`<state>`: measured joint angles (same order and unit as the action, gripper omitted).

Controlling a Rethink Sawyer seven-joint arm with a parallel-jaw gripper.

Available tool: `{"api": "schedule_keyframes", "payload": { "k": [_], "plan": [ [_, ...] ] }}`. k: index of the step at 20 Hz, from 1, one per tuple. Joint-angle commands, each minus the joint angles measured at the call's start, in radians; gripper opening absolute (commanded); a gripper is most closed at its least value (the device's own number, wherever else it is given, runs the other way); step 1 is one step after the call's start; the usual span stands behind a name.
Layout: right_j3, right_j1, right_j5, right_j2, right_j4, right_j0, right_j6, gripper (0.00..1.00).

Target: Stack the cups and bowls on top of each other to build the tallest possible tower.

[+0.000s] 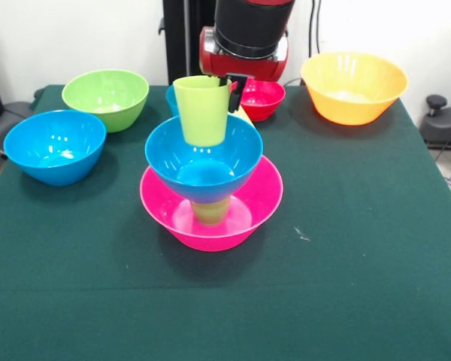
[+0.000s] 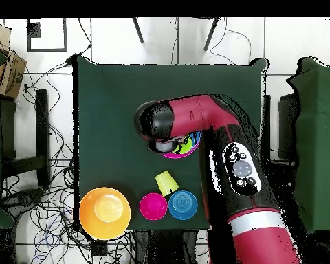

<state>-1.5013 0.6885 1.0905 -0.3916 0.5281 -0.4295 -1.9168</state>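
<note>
The tower stands mid-table: a wide pink bowl holds a green cup, and a medium blue bowl sits on that cup. A lime green cup hangs upright with its base down inside the blue bowl. My gripper is shut on that cup's right rim. Whether the cup's base touches the bowl I cannot tell. From above, the arm hides most of the tower and the gripper.
A green bowl and a second blue bowl sit at the left. A small red bowl, a small blue bowl, a yellow cup and the orange bowl stand behind.
</note>
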Motion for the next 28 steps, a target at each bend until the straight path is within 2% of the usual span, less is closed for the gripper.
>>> {"api": "schedule_keyframes", "payload": {
  "k": [1,6,8,9,13,28],
  "plan": [
    [-0.072,-0.026,-0.007,-0.026,0.094,-0.006,0.221,0.0],
    [-0.098,-0.005,-0.023,-0.033,0.088,-0.013,0.207,0.0],
    [-0.089,-0.022,-0.028,-0.032,0.094,0.001,0.189,0.0],
    [-0.054,-0.072,-0.038,-0.028,0.111,0.012,0.176,0.0],
    [-0.003,-0.118,-0.031,-0.027,0.12,0.016,0.176,0.0],
    [0.018,-0.148,-0.045,-0.035,0.129,0.019,0.169,0.0]
  ]
}}
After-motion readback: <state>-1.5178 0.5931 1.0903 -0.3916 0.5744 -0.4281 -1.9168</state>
